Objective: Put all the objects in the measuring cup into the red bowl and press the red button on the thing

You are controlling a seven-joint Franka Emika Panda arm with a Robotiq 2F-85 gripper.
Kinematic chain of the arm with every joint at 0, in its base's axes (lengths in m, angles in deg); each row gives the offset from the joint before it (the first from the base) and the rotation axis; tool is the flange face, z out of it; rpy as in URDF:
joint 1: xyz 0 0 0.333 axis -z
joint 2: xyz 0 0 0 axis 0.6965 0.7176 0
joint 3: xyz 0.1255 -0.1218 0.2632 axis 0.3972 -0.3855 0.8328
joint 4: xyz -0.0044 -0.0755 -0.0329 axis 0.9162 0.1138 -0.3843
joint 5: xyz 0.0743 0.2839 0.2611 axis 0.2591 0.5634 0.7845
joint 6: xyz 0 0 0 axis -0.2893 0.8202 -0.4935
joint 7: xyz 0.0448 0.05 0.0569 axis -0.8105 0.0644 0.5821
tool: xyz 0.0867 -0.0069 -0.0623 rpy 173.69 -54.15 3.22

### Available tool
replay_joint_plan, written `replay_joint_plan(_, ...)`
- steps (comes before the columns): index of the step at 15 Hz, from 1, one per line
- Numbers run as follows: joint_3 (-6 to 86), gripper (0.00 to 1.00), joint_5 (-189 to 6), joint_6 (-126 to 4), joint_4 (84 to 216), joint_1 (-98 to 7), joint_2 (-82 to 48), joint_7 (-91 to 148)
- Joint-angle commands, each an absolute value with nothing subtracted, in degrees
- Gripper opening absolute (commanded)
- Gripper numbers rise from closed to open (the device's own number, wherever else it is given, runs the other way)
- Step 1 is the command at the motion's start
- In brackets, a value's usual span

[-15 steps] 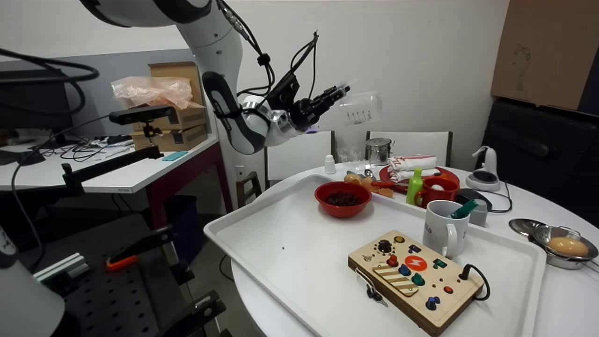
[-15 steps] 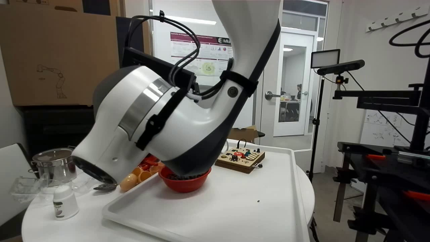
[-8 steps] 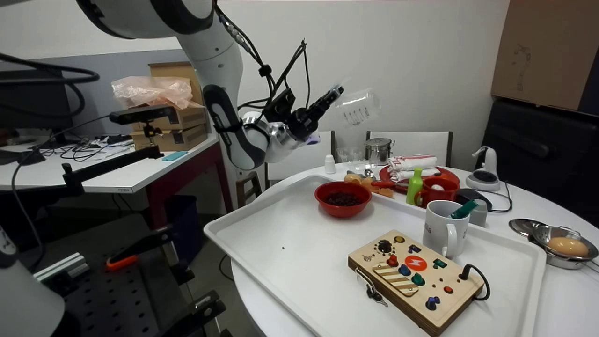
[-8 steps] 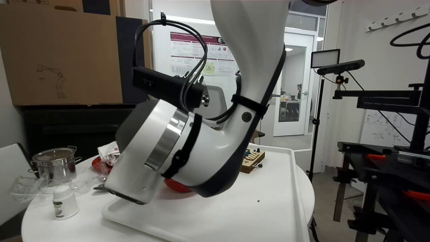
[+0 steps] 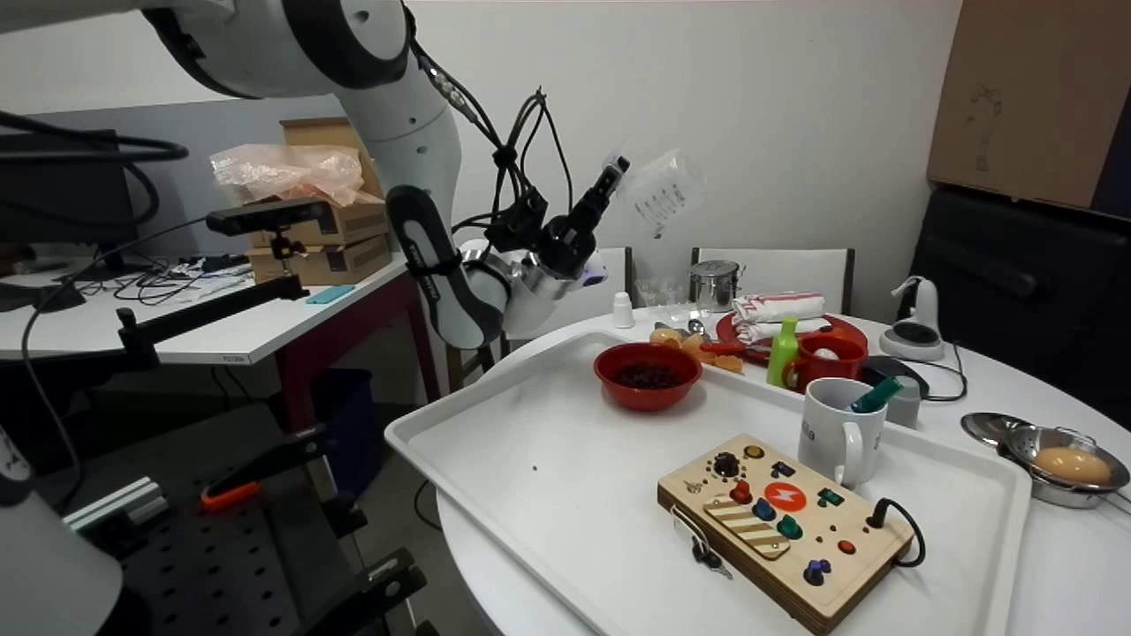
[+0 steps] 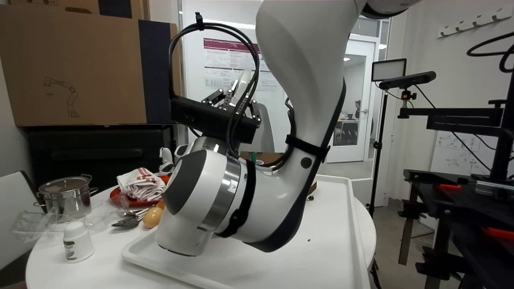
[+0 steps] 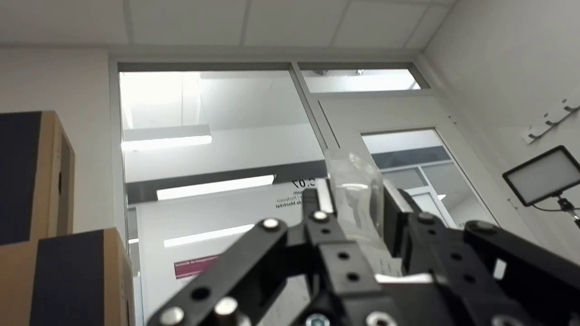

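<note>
From where I stand, the tray (image 5: pixel 565 521) sits on the worktop (image 5: pixel 1074 565); on it the bowl (image 5: pixel 649 401), objects (image 5: pixel 648 376) inside, stands behind and left of the board (image 5: pixel 786 534), the mug (image 5: pixel 826 437) just behind the board. Higher up, the measuring cup (image 5: pixel 664 190) is in the tool (image 7: pixel 361 197).

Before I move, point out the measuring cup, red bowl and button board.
Measuring cup (image 5: pixel 663 196), in an exterior view: printed side wall.
Red bowl (image 5: pixel 648 400), in an exterior view: outer wall.
Button board (image 5: pixel 804 548), in an exterior view: bare wood.

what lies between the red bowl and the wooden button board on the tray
In an exterior view, just the white tray surface shows between the red bowl and the wooden button board.
</note>
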State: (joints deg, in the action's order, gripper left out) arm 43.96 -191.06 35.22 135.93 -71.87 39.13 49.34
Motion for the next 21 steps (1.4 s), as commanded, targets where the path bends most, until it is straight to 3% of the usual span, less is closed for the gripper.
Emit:
replay_joint_plan(1,41.95,0.07,-194.28,39.76,134.75,-72.60,41.07,48.95)
replay_joint_plan(5,43.38,0.07,-194.75,38.80,135.05,-71.44,40.60,49.96)
replay_joint_plan(11,51.20,0.07,-190.90,23.58,137.36,-67.17,34.49,50.04)
replay_joint_plan(21,56.13,0.07,-177.82,2.40,137.31,-59.57,24.76,51.45)
